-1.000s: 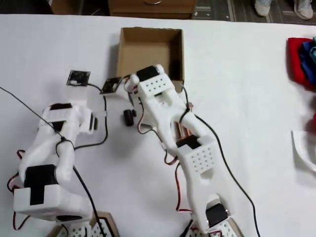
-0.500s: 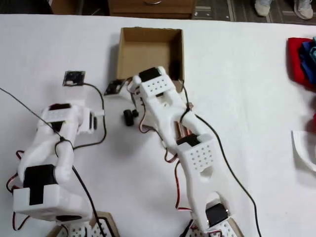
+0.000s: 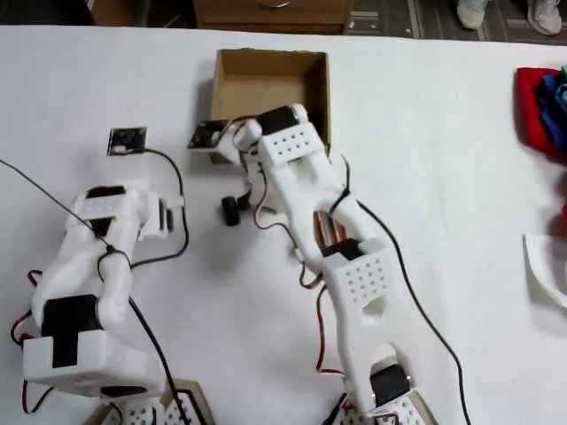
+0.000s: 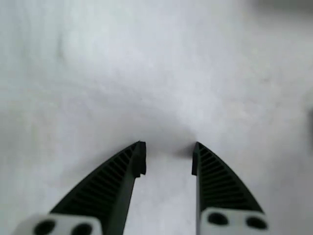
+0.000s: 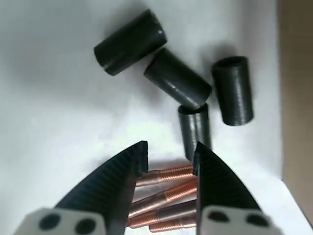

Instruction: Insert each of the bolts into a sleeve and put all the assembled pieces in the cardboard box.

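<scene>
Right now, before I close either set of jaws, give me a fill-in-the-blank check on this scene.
1. The right wrist view shows ___ black sleeves lying on the white table.
2. The threaded bolts near them are ___ coloured.
3. The right gripper hangs over the bolts, jaws ___.
4. The left gripper, jaws open, holds ___.
Missing words: four; copper; open; nothing.
</scene>
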Robot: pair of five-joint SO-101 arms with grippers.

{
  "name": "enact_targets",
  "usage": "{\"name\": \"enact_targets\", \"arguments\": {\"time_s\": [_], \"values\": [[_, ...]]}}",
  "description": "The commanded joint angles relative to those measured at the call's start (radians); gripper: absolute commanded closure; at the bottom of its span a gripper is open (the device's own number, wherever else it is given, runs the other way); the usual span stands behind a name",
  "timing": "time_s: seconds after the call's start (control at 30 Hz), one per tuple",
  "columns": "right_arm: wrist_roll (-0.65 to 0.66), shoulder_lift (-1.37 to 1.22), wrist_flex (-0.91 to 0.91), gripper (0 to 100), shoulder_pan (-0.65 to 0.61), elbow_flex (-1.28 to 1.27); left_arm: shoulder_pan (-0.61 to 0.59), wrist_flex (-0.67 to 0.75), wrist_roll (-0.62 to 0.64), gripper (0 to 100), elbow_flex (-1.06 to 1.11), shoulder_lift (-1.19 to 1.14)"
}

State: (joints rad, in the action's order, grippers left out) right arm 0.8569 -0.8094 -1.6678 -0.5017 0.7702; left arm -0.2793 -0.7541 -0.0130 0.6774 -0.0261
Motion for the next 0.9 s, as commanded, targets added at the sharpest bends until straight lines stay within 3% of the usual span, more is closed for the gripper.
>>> {"name": "enact_targets", "arguments": {"time_s": [0.0,0.4,0.53,0.57,0.87], "values": [[0.006,-0.025,-0.001,85.0,0.019,0.091,-0.020,0.012,0.005,83,-0.030,0.000],[0.003,-0.229,-0.008,85.4,0.048,0.235,-0.020,0.012,0.005,83,-0.030,0.000],[-0.002,-0.239,-0.008,98.9,0.050,0.241,-0.020,0.012,0.005,83,-0.030,0.000],[-0.003,-0.239,-0.013,97.9,0.050,0.241,-0.018,0.012,0.005,83,-0.030,0.000],[-0.227,-0.120,-0.097,97.7,0.042,0.242,-0.018,0.012,0.005,83,-0.030,-0.002]]}}
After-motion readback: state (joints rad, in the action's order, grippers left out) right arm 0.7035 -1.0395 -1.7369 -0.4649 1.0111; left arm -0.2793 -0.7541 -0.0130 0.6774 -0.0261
